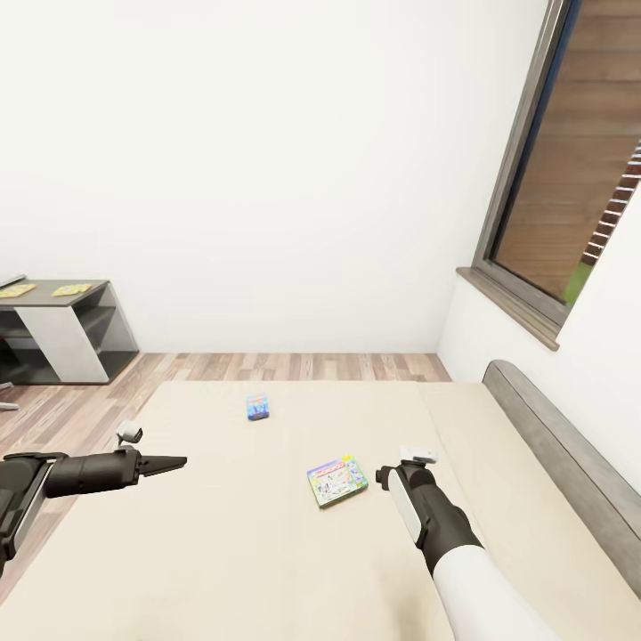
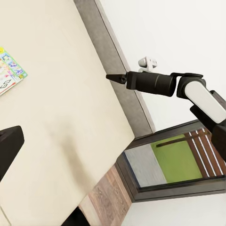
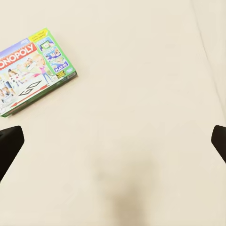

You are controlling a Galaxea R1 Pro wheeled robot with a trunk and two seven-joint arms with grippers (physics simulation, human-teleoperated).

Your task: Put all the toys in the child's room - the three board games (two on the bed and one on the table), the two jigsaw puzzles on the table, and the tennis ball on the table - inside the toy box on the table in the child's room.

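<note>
2 board games lying on the bed, both arms hovering above it.

The Monopoly box (image 1: 337,481), green-edged with a colourful cartoon lid, is lying flat just beside the right gripper (image 1: 406,466), whose fingers are spreading wide and holding nothing. A smaller blue game box (image 1: 258,407) is sitting farther up the bed (image 1: 223,552). The left gripper (image 1: 169,463) is looking wide open and empty.
</note>
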